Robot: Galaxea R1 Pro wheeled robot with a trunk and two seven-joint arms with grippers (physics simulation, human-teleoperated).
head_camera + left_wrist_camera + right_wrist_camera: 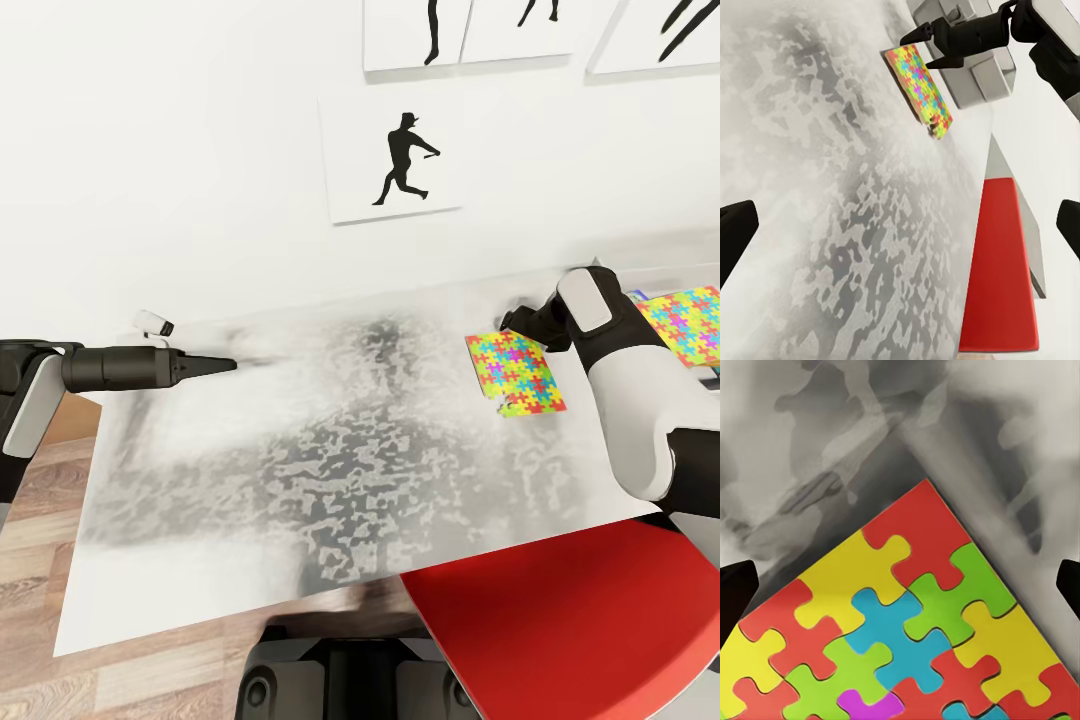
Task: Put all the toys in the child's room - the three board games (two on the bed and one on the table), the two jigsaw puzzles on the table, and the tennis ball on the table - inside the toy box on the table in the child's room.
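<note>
A jigsaw puzzle [515, 372] in yellow, red, blue and green lies flat on the table [300, 470] at its right side. My right gripper [512, 325] hovers just above the puzzle's far edge. In the right wrist view the puzzle [915, 637] lies close below my open right gripper [900, 585]. A second jigsaw puzzle [690, 322] lies at the far right, partly behind my right arm. My left gripper [222, 364] hangs open over the table's left part, holding nothing. The left wrist view takes in the puzzle [919, 82], my right gripper [921, 49] and a light grey toy box [979, 82] behind it.
A red chair seat [570, 620] is tucked under the table's near right edge. A small white part of my left arm shows in front of the table's far left corner. Black silhouette prints [400, 160] hang on the white wall. Wood plank floor [40, 510] lies to the left.
</note>
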